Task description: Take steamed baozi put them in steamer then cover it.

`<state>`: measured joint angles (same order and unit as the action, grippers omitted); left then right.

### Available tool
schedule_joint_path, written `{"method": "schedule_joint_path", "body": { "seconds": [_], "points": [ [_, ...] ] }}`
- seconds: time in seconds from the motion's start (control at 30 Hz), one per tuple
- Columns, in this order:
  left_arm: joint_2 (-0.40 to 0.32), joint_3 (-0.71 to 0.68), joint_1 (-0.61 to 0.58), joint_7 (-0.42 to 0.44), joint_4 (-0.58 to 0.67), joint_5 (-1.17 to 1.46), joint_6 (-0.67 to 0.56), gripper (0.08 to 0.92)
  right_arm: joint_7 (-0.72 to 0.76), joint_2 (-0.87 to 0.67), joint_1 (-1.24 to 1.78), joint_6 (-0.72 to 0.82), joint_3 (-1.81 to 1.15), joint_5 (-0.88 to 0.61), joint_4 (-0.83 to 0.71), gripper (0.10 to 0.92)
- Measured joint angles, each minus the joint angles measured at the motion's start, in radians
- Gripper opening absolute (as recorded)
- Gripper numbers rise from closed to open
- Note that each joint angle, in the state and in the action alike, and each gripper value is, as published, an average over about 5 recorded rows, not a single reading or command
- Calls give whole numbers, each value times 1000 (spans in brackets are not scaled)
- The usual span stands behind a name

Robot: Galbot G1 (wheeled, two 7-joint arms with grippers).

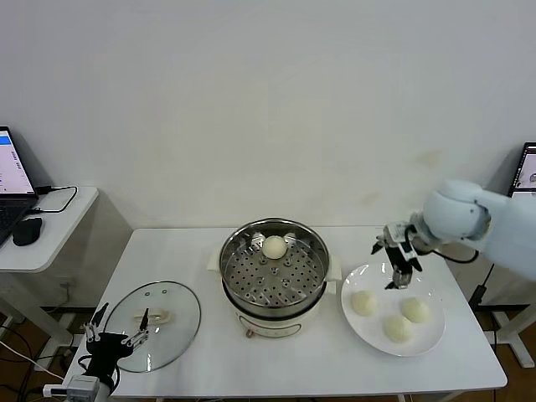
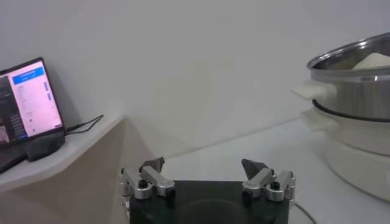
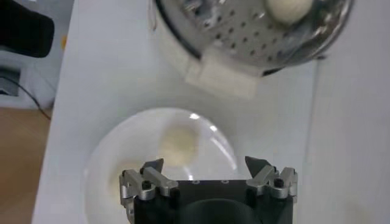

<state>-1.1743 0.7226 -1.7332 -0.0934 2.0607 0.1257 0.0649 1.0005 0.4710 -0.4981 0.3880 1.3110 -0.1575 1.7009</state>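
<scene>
From the head view, the steamer [image 1: 274, 276] stood at the middle of the white table [image 1: 209, 243], uncovered, with one bun [image 1: 275, 246] lying on the far part of its perforated tray. To its right sat a white plate [image 1: 429, 335] holding three more buns [image 1: 363, 303], grouped close together. The right gripper [image 1: 399, 266] hung well above the plate's far edge, near the leftmost plate bun, its jaws spread and holding nothing. The glass lid [image 1: 176, 322] lay flat on the table left of the steamer, well apart from it. The left gripper [image 1: 113, 337] was raised above the table's near left corner, beside the lid's edge, fingers apart and empty. A side desk at far left carried a laptop [image 1: 10, 176] and a mouse [image 1: 28, 230].

In the left wrist view, the left gripper [image 2: 203, 170] showed both fingertips set wide with only air between them. The steamer [image 2: 359, 91] rose off to one side, a bun [image 2: 373, 61] just peeking over its rim. The laptop [image 2: 27, 106] glowed on the side desk.

In the right wrist view, the right gripper [image 3: 204, 170] was splayed wide over the plate [image 3: 109, 164], empty. One bun [image 3: 178, 143] lay on the plate just ahead of the fingertips. Beyond it was the steamer [image 3: 244, 42], with its bun [image 3: 289, 8] on the tray.
</scene>
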Motion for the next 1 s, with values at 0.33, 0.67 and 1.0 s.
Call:
{"method": "schedule_joint_path", "body": {
  "seconds": [0.33, 0.67, 1.0],
  "points": [
    [-5, 21, -9, 1, -5, 0, 1, 823, -16, 25, 247, -49, -175, 112, -97, 823],
    [-10, 28, -10, 1, -10, 0, 1, 823, -37, 101, 408, -89, -294, 172, -212, 823],
    [-7, 34, -4, 1, -16, 1, 1, 823, -48, 179, 496, -95, -350, 204, -292, 788]
  ]
}}
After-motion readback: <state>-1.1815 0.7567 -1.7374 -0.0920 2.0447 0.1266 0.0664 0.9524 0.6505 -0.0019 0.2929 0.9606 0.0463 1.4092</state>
